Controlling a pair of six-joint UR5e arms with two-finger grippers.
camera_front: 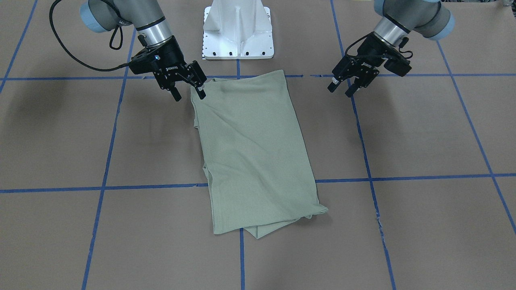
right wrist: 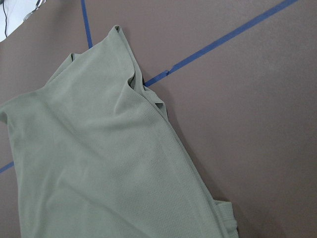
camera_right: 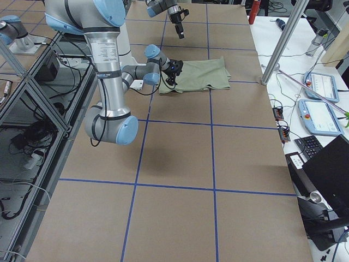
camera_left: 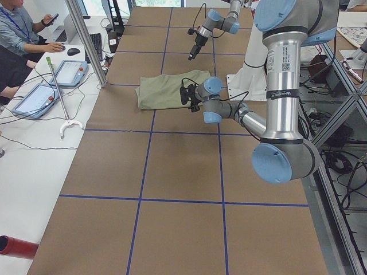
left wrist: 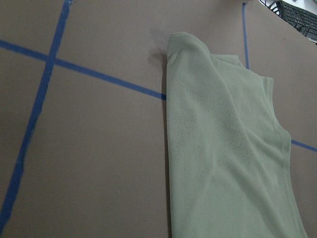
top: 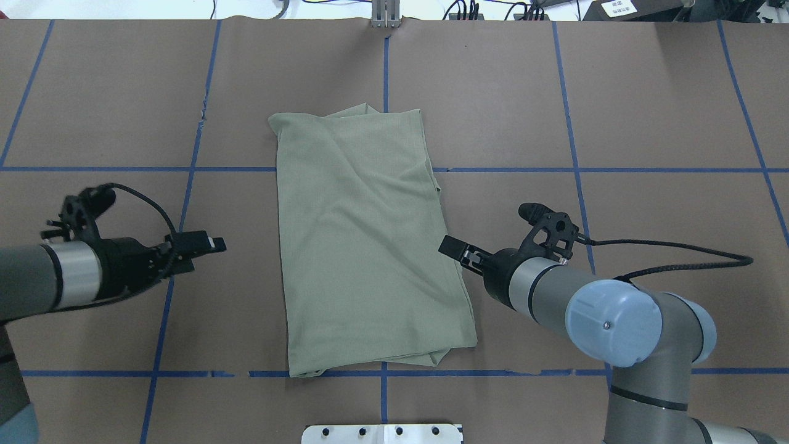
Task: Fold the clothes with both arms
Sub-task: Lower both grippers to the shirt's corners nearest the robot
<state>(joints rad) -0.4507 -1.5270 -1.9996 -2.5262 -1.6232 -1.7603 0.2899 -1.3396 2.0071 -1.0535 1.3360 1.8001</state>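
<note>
Shirt (top: 363, 246) laid flat on the middle of the table (top: 647, 111), pedestal (camera_front: 238, 32) set just beyond its end on the robot's side, left gripper (camera_front: 340, 90) held apart off its left edge, right gripper (camera_front: 188, 95) held at its right edge toward that end.

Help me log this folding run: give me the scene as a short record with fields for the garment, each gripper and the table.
garment: sage-green shirt, folded into a long rectangle, lying flat
left gripper: open, empty, off to the shirt's side, apart from it
right gripper: open, empty, at the shirt's corner nearest the robot; contact unclear
table: brown surface with a blue tape grid
</note>
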